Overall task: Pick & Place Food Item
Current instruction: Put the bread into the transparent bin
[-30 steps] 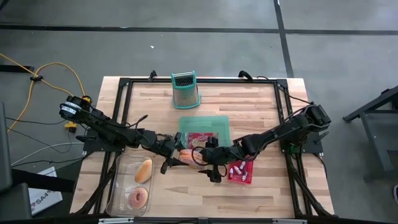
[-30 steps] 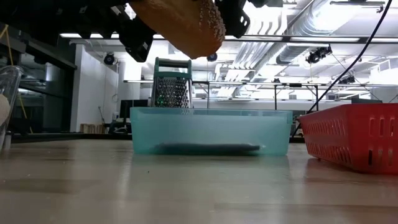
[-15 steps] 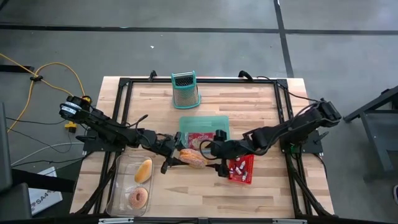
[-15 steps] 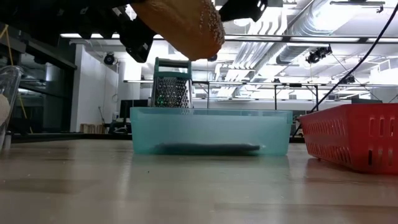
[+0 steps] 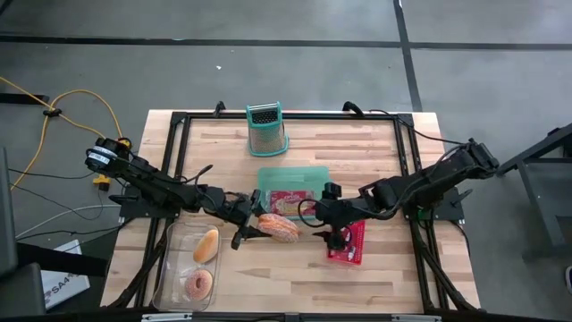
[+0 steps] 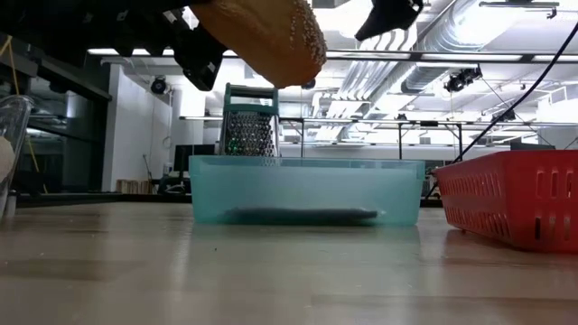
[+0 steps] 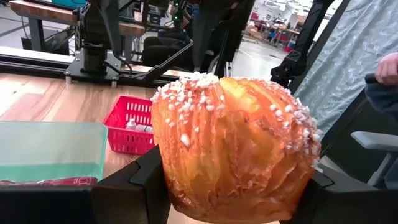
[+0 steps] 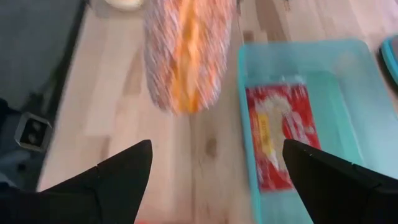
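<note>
Your left claw [image 5: 255, 225] grips the sugar-topped pastry [image 5: 278, 227] by its sides, holding it above the tabletop [image 5: 357, 143] just beside the teal bin [image 5: 295, 174]. Your right claw [image 5: 332, 234] hangs wide open and empty near the red basket [image 5: 356, 250].

My dark jaws are showing against a golden-orange pastry [image 7: 233, 146] that is wearing white sugar specks. A translucent teal bin [image 5: 315, 175] is showing a red packet [image 5: 288, 199], beside a red mesh basket [image 5: 351, 249] on the pale wood tabletop [image 5: 357, 143].
</note>
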Available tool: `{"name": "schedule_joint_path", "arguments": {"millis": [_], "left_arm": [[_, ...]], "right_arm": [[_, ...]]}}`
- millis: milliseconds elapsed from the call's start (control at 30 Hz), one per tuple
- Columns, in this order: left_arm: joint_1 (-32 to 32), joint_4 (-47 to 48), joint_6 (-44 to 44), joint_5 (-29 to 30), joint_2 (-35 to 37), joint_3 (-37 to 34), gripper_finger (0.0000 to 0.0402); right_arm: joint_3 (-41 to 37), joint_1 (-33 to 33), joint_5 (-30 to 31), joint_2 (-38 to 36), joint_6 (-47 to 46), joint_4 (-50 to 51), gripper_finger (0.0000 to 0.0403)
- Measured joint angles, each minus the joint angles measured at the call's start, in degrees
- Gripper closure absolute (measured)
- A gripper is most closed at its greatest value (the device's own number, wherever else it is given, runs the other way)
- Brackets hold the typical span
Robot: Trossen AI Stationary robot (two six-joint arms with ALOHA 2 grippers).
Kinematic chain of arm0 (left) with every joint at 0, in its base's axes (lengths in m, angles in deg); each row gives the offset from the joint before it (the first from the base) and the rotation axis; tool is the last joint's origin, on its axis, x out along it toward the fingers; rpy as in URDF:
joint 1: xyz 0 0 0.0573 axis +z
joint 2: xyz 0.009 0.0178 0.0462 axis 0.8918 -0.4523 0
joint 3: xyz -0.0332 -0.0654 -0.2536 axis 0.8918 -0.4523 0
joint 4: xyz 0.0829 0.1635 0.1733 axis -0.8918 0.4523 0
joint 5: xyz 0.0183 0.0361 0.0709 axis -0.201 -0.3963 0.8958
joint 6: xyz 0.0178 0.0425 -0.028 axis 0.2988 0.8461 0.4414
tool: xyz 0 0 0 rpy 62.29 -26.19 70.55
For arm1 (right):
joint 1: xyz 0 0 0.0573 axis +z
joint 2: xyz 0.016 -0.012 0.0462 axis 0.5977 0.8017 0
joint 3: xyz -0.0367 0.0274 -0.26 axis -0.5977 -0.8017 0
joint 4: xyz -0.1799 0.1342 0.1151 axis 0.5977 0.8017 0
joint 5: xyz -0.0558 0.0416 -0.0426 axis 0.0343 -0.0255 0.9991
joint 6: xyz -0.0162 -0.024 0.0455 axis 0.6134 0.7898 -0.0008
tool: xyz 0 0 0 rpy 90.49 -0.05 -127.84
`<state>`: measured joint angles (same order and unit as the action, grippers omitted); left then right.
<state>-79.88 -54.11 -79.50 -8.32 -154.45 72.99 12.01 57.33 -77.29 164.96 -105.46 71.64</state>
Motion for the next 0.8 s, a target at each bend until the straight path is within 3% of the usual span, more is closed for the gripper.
{"name": "schedule_joint_path", "arguments": {"millis": [300,800], "left_arm": [[0.0,0.0,0.0,0.0,0.0,0.0,0.0197],[0.0,-0.5,0.0,-0.1,0.0,0.0,0.0197]], "right_arm": [[0.0,0.0,0.0,-0.1,0.0,5.8,0.0053],[0.0,0.0,-0.1,-0.1,-1.5,4.9,0.0053]]}}
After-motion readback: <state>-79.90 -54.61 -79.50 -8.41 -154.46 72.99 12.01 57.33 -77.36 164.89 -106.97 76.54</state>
